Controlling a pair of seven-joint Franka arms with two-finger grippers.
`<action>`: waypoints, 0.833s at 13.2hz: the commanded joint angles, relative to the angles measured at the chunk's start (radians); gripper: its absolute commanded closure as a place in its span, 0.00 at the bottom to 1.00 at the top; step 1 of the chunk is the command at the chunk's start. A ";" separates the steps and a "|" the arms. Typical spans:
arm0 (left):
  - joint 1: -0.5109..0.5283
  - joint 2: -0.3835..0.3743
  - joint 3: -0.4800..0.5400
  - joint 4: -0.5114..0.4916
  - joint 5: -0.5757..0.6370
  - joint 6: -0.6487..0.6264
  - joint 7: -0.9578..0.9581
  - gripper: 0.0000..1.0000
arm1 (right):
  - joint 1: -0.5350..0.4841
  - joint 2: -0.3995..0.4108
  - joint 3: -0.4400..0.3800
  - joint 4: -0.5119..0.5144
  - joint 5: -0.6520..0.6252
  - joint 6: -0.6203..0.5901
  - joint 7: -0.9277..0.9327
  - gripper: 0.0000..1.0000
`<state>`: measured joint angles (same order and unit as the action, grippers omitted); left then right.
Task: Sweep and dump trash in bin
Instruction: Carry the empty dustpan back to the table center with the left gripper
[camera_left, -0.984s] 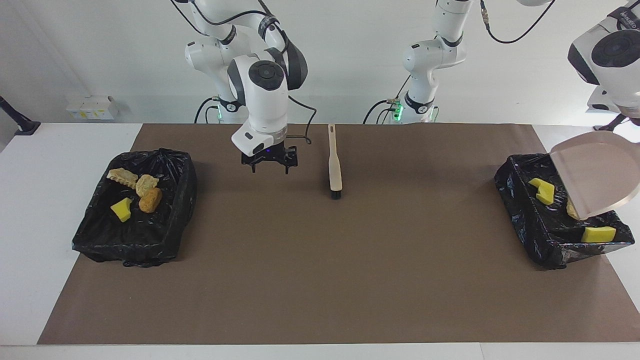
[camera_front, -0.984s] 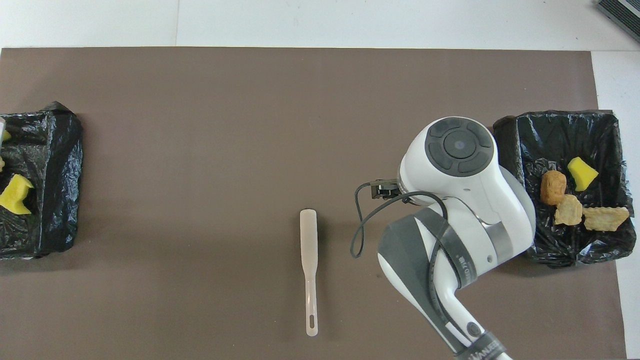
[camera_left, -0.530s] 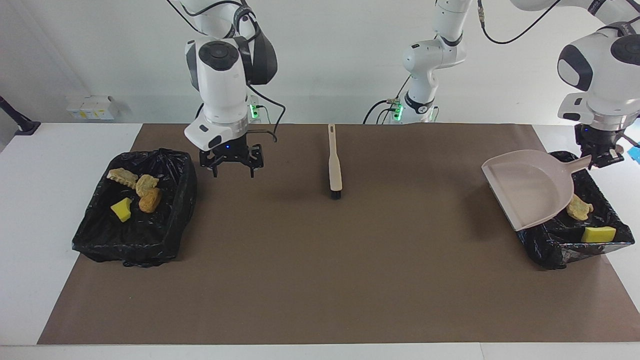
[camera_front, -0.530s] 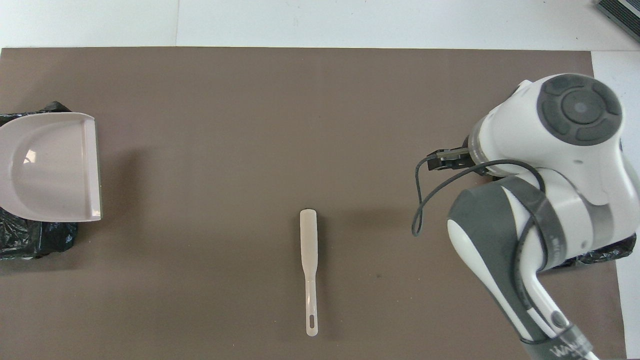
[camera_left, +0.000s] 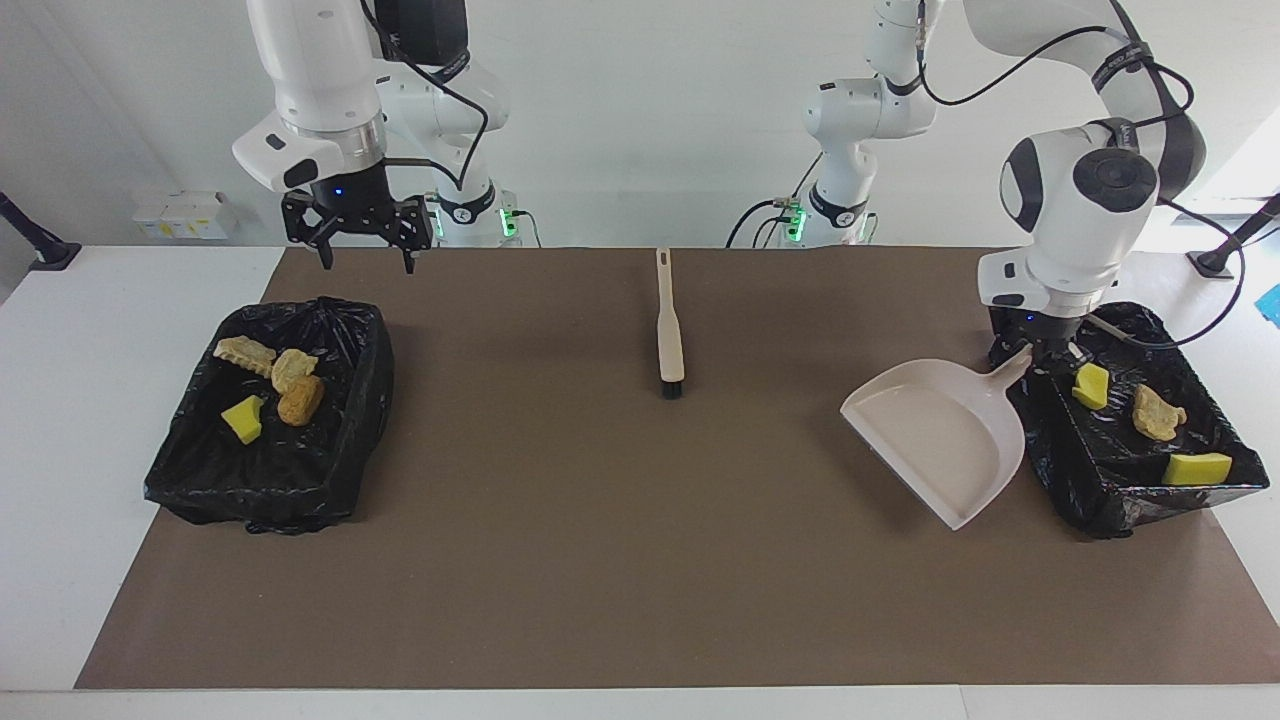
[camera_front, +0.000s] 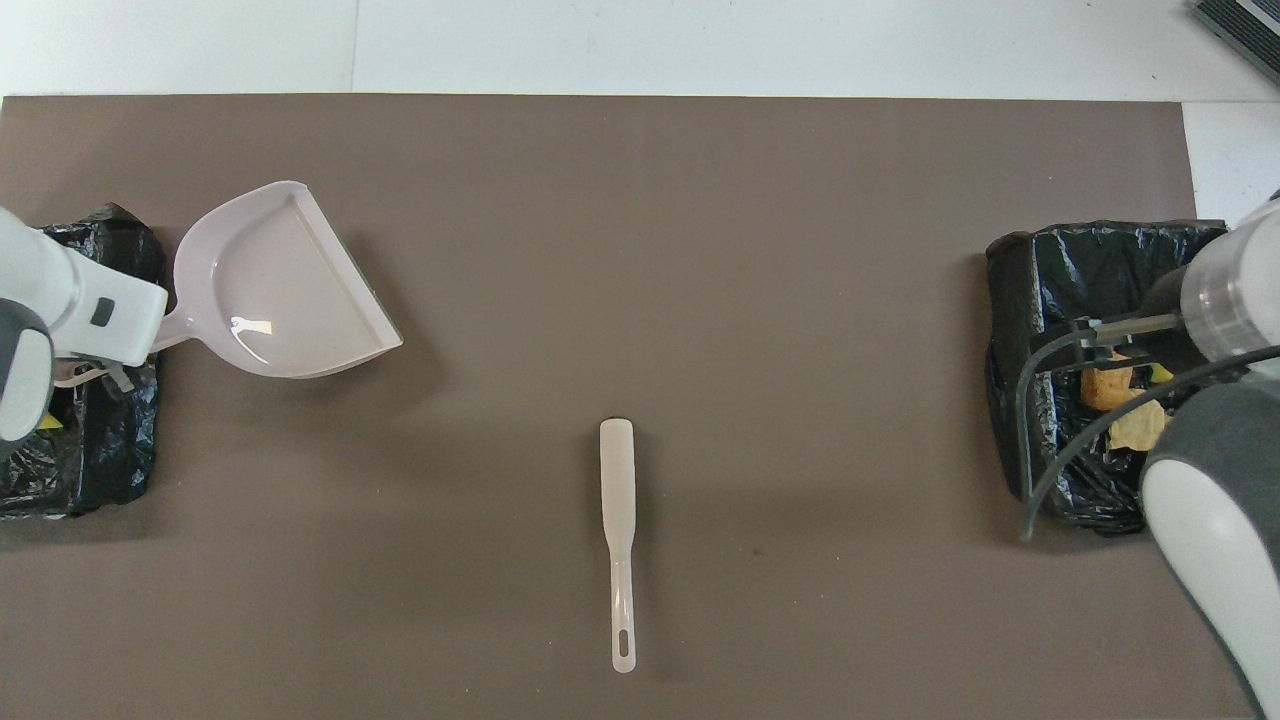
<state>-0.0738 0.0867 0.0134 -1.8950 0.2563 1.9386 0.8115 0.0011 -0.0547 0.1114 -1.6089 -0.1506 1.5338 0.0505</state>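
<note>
Trash (camera_left: 1158, 413) all binned: three lumps in the bin (camera_left: 1120, 480) at the left arm's end of the tabletop, four in the second bin (camera_left: 200, 470) at the right arm's end. Left hand (camera_left: 1046, 348) clamps the dustpan (camera_left: 935, 435) by its handle, pan empty over the mat (camera_left: 640, 560) just beside that bin. Right hand (camera_left: 365, 235) hangs with fingers wide and nothing in it, over the robots' edge near the second bin. Brush (camera_left: 668, 325) lies mid-tabletop, close to the robots' edge, well apart from both hands.
</note>
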 joint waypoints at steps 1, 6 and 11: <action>-0.116 0.040 0.020 0.000 -0.050 0.025 -0.304 1.00 | -0.070 -0.022 -0.010 0.024 0.090 -0.050 -0.047 0.00; -0.322 0.158 0.017 0.109 -0.136 0.083 -0.826 1.00 | -0.089 -0.031 -0.038 0.012 0.128 -0.043 -0.043 0.00; -0.507 0.272 0.020 0.224 -0.285 0.105 -1.124 1.00 | -0.098 -0.014 -0.050 0.023 0.123 -0.030 -0.044 0.00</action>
<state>-0.5176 0.3135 0.0099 -1.7216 0.0137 2.0350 -0.2466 -0.0745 -0.0733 0.0655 -1.5901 -0.0450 1.4955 0.0341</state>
